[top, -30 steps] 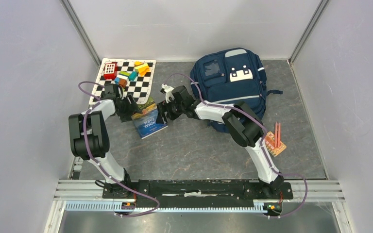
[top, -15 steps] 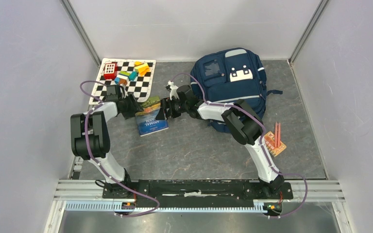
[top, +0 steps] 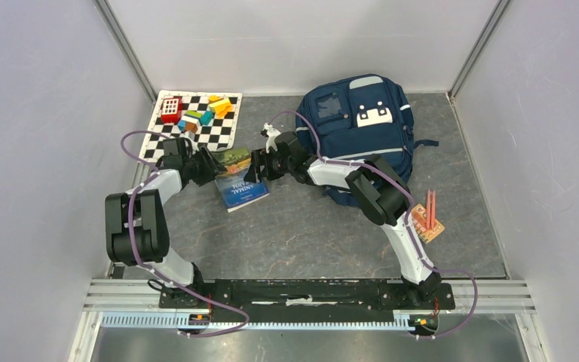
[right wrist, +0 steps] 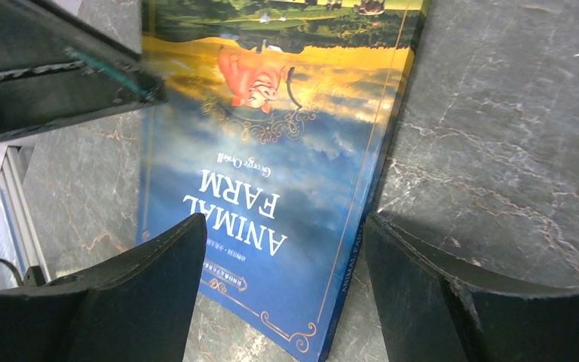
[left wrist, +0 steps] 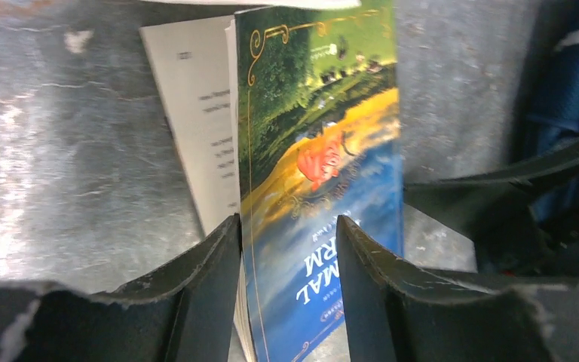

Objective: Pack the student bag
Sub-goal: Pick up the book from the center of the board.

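Bag [top: 358, 124] lies flat at the back of the table [top: 309, 226], right of centre, with the book [top: 241, 185] just off its left side. Both arms meet over that book, so picking it up looks like the step in hand. The left gripper [left wrist: 286, 226] straddles the lifted cover; whether it pinches, I can't tell. The right gripper [right wrist: 285, 226] hangs wide open above the book. Next it needs a firm hold, then a way into the bag.

glossy paper book [right wrist: 271, 173], cloth student bag [top: 362, 128]
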Available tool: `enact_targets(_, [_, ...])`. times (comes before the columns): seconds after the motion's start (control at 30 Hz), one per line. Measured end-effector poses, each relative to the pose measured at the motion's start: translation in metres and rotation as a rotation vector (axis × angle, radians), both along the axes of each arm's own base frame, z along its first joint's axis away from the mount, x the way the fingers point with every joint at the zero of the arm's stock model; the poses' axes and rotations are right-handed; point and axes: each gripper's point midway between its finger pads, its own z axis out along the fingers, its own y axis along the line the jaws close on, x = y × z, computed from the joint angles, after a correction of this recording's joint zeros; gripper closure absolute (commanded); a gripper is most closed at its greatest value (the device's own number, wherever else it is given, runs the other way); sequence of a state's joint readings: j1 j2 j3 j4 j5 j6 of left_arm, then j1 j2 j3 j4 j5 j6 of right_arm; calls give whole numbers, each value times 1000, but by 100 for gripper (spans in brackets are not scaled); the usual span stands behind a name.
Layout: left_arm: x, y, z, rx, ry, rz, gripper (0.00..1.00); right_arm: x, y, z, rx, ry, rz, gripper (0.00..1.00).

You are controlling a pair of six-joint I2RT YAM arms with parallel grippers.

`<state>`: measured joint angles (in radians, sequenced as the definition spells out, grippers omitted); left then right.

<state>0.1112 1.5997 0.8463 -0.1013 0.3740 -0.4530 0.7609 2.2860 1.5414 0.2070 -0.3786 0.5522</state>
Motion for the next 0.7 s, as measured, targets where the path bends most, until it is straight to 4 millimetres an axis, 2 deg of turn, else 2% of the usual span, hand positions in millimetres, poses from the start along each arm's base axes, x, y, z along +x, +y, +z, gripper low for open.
enact_targets(0.17, [0, -16, 13, -53, -40, -38, 49, 4, -1, 0, -8, -14, -19, 19])
enact_targets(0.23, [0, -21, 13, -70, -38, -51, 57, 5, -1, 0, -10, -17, -21, 19])
enact_targets(0.43, [-2, -20, 1, -74, 9, -41, 95, 9, -4, 0, -21, -39, -36, 19])
enact_targets(0.47, [-3, -20, 1, -74, 13, -40, 98, 9, -4, -1, -22, -40, -38, 19])
enact_targets(0.57, [-6, -22, -1, -61, 39, -39, 98, 8, -6, 0, -25, -52, -38, 16])
enact_targets(0.7, [-14, -25, 1, -54, 62, -44, 98, -6, -14, 1, -51, -59, -18, 7])
